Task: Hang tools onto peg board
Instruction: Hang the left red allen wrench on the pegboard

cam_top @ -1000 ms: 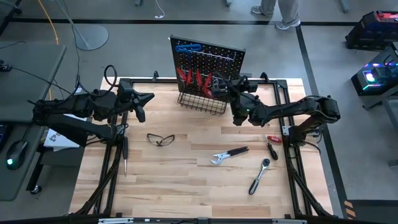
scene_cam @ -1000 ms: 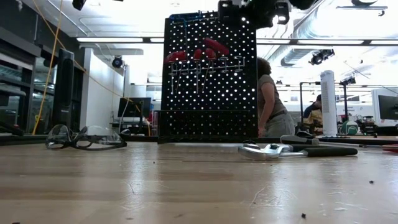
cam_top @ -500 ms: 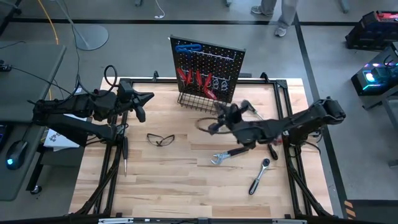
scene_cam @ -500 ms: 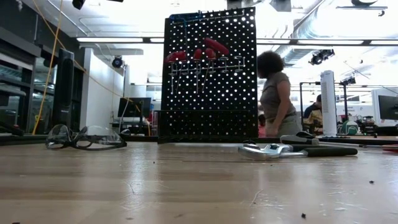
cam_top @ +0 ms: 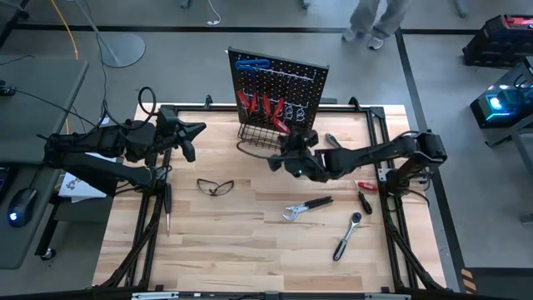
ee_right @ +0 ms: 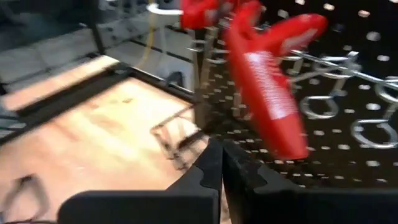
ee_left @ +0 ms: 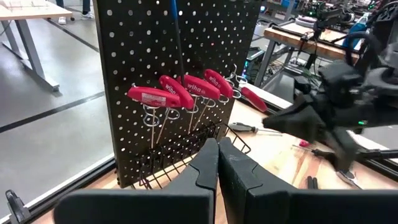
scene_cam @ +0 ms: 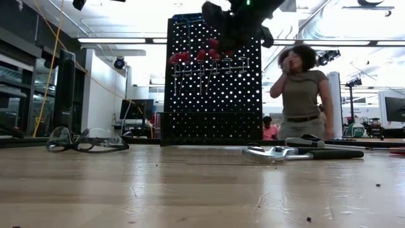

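The black peg board stands upright at the table's far edge, with a wire basket along its bottom. Red-handled tools and a blue-handled T-key hang from its hooks. On the table lie silver pliers, a chrome ratchet and screwdrivers. My right gripper is shut and empty. It hovers just in front of the basket, close to the hanging red handles. My left gripper waits shut and empty, raised at the table's far left.
Safety glasses lie left of centre. A dark screwdriver lies near the left rail, and another beside the basket's right end. A person stands in the room behind the board.
My right gripper has left the board's right side. It swung toward the table's left and a little toward the near edge, dropped lower and turned. It now sits in front of the basket, and its fingers have come together with nothing between them. The tools have stayed where they were.
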`<state>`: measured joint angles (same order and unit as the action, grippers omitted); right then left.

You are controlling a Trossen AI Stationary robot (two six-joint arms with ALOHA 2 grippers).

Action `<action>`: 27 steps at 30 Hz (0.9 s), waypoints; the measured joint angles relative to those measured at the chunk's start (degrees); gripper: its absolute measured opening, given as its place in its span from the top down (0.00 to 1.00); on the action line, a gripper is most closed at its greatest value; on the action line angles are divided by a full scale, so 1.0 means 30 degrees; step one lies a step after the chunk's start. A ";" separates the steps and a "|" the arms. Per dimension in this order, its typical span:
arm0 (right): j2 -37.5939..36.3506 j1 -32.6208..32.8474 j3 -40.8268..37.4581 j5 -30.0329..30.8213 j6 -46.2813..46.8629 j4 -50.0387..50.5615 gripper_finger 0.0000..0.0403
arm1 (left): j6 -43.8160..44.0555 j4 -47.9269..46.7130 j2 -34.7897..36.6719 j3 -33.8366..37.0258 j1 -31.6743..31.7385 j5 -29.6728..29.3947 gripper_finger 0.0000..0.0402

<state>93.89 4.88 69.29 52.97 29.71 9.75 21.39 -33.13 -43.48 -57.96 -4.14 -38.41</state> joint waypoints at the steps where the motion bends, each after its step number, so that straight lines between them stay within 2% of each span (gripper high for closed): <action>1: 0.0000 -0.0270 0.0004 0.0007 0.0022 0.0246 1.00 | -0.0010 0.0000 0.0000 -0.0004 0.0000 -0.0075 1.00; 7: 0.0015 -0.1324 0.0004 -0.0355 -0.1212 0.0052 1.00 | -0.0330 -0.0018 0.0000 -0.0004 0.0000 -0.0966 1.00; 14: -0.0809 -0.1169 0.0262 0.1069 -0.3357 -0.0375 1.00 | -0.0555 -0.0041 0.0000 -0.0004 0.0000 -0.1160 1.00; 19: -0.0867 -0.0952 0.2131 0.2478 -0.6272 0.0148 1.00 | -0.0696 -0.0178 0.0000 0.0003 0.0000 -0.1201 1.00; 23: -0.0903 -0.0949 0.3648 0.2384 -0.7755 0.0329 1.00 | -0.0714 -0.0188 0.0000 0.0003 0.0000 -0.1403 1.00; 27: -0.0914 -0.0263 0.5608 0.1489 -0.8190 0.2675 1.00 | -0.0701 -0.0503 0.0000 0.0003 0.0000 -0.1367 1.00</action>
<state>91.15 4.09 86.11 57.44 5.14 17.78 19.29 -34.64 -43.48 -57.95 -4.14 -42.51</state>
